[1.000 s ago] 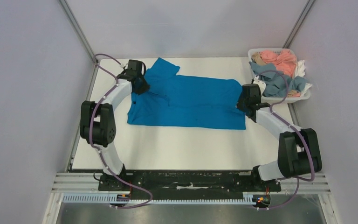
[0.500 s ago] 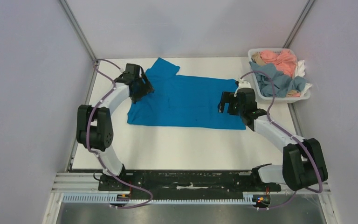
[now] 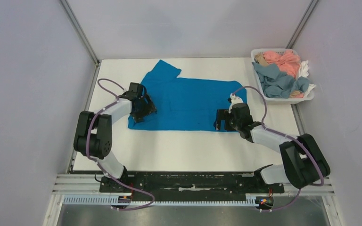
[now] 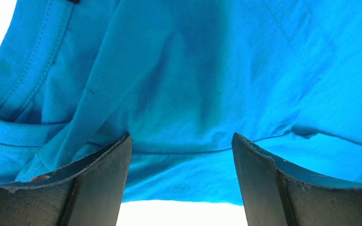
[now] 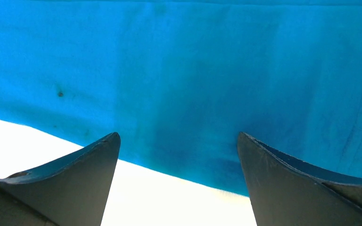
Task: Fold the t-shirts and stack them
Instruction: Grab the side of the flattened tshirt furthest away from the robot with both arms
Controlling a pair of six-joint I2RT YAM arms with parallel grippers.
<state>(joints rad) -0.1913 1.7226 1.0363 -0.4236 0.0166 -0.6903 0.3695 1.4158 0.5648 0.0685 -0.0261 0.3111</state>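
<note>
A blue t-shirt lies folded in half lengthwise on the white table, one sleeve pointing to the far left. My left gripper is open and empty, low over the shirt's near left edge; the left wrist view shows the collar and shirt fabric between its fingers. My right gripper is open and empty, low over the shirt's near right edge; the right wrist view shows the hem between its fingers.
A white basket at the far right holds several crumpled shirts, pink and grey-blue. Grey walls stand on the left, right and far sides. The black arm rail runs along the near edge.
Both arms drew back toward the near edge of the shirt, left from the sleeve, right from the far right side. The shirt's near edge shifted a little.
</note>
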